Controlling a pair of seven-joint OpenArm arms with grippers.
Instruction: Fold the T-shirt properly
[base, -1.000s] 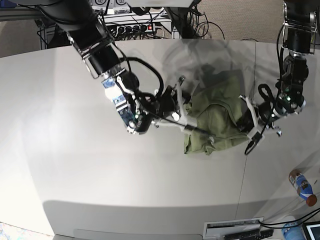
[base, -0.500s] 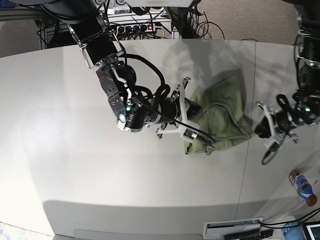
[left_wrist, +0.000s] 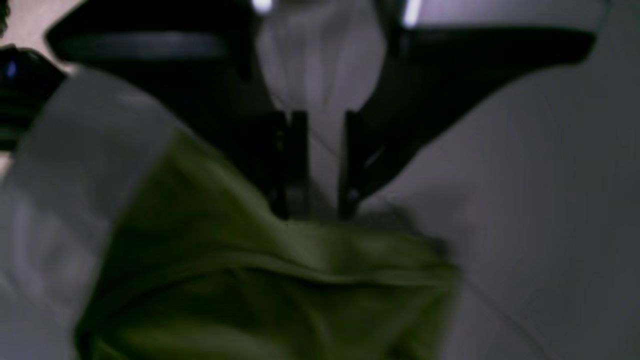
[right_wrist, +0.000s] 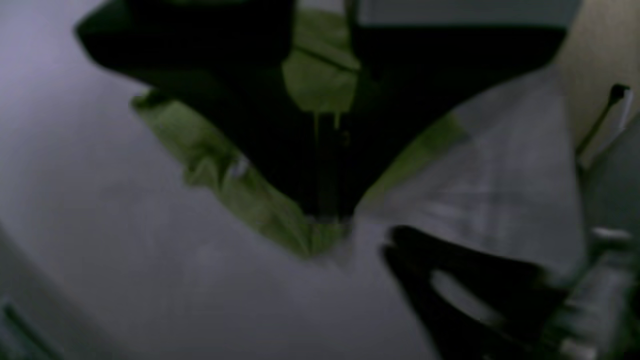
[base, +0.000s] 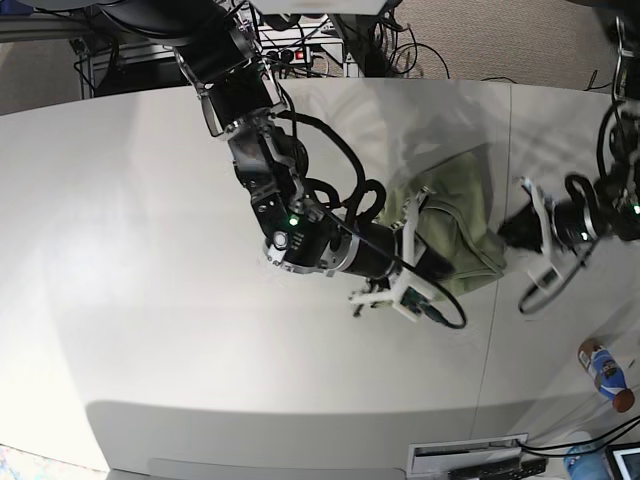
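The olive-green T-shirt (base: 465, 215) lies bunched on the white table (base: 150, 250), right of centre. My right gripper (base: 440, 272) reaches over the shirt's near-left part. In the right wrist view its fingers (right_wrist: 325, 215) are shut, with green cloth (right_wrist: 280, 220) lying on the table below the tips. My left gripper (base: 508, 230) hovers just off the shirt's right edge. In the left wrist view it (left_wrist: 317, 210) stands open; bare table shows through the gap, and the T-shirt (left_wrist: 280, 285) lies just in front of the tips.
A small bottle (base: 606, 373) lies at the table's right edge. A white tray (base: 468, 457) sits at the front edge. Cables and power strips (base: 290, 55) crowd the back. A seam (base: 495, 300) runs down the table right of the shirt.
The right arm has swung right and forward across the shirt. The left gripper has risen a little by the shirt's right edge.
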